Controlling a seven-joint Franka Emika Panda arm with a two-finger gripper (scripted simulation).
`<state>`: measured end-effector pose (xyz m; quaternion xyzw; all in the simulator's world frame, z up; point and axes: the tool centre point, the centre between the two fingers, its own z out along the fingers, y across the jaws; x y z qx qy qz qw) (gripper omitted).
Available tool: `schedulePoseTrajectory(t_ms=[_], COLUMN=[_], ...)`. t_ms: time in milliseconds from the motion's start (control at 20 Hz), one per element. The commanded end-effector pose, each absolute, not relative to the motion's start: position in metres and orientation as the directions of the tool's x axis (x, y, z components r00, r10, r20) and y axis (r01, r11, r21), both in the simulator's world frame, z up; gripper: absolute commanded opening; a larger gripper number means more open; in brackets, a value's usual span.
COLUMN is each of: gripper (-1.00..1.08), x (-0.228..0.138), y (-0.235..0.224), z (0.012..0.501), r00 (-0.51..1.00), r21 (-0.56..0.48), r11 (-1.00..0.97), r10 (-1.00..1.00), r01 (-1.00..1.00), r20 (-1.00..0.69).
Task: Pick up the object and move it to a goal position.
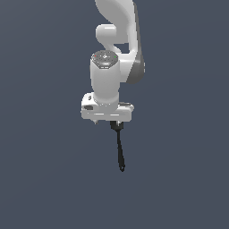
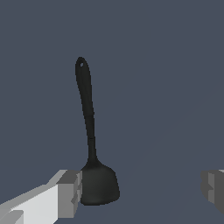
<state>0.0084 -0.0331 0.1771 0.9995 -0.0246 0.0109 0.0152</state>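
Gripper [image 2: 142,192] jaws spread wide, holding nothing. Black spatula-like object [image 2: 89,144] has its blade right beside one finger [image 2: 70,192], well apart from the other. Long axis runs away from the fingers, handle hole farthest.

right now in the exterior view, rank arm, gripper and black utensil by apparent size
1. arm
2. gripper
3. black utensil, by far the slimmest
Distance from the camera may skew this.

Utensil [image 2: 86,113]: uniform matte black, no pattern. Gripper [image 2: 142,190]: white body with grey fingers [image 2: 70,192]. Arm [image 1: 107,76]: white with grey joint sections; background plain dark slate-blue.
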Motion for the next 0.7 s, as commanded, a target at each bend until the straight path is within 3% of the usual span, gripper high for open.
schedulePoseTrajectory(t_ms=[0,650], gripper=[1.00,1.00], x=[0.0084,0.0173], y=[-0.0331,-0.0289], z=[0.1771,0.1865], r00=[0.999,0.999], r21=[0.030,0.055], r11=[-0.998,-0.998], r10=[-0.049,0.010], r01=[-0.049,0.008], r20=[0.022,0.038])
